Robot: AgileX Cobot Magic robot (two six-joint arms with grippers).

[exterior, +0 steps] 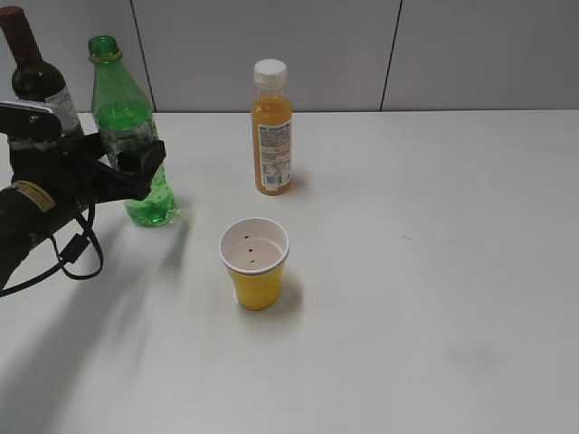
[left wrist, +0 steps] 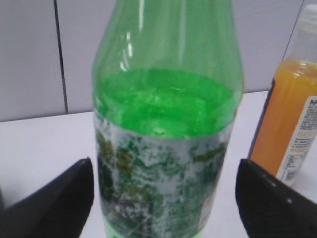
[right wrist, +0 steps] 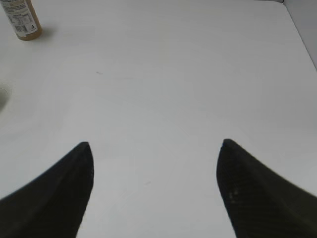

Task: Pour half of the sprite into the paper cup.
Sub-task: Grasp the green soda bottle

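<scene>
The sprite (exterior: 124, 122) is a green plastic bottle with a green cap, standing upright at the back left of the table. In the left wrist view the sprite (left wrist: 163, 114) fills the middle, its liquid reaching just above the label. My left gripper (exterior: 136, 174) is open, with one finger on each side of the label band (left wrist: 164, 163) and a gap on both sides. The paper cup (exterior: 255, 264), yellow with a white inside, stands upright and empty in front of the bottles. My right gripper (right wrist: 154, 148) is open and empty over bare table, out of the exterior view.
An orange juice bottle (exterior: 272, 136) with a white cap stands behind the cup, to the right of the sprite; it also shows in the left wrist view (left wrist: 292, 129) and the right wrist view (right wrist: 22, 20). A dark wine bottle (exterior: 36, 77) stands at the back left. The white table (exterior: 434, 271) ends at a grey wall.
</scene>
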